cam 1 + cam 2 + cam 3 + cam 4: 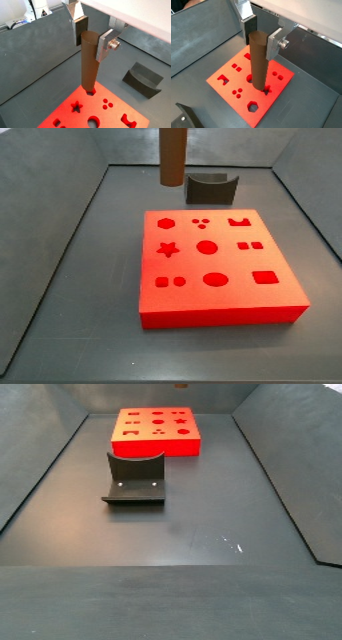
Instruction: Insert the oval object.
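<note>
The tool [92, 37] pinches the oval object [89, 62] upright, its lower end hanging above the red block [251, 82] on the counter [201, 45]; any tilt or twist against the oval hole could jam it on the rim; the holder block [143, 79] sits well aside.

It was a robot test cell in a lab: a bare dark grey surface [201, 514] walled by grey panels [60, 218], with only a red block [214, 268] of shaped cut-outs and, near it, a dark notched holder [135, 479].
</note>
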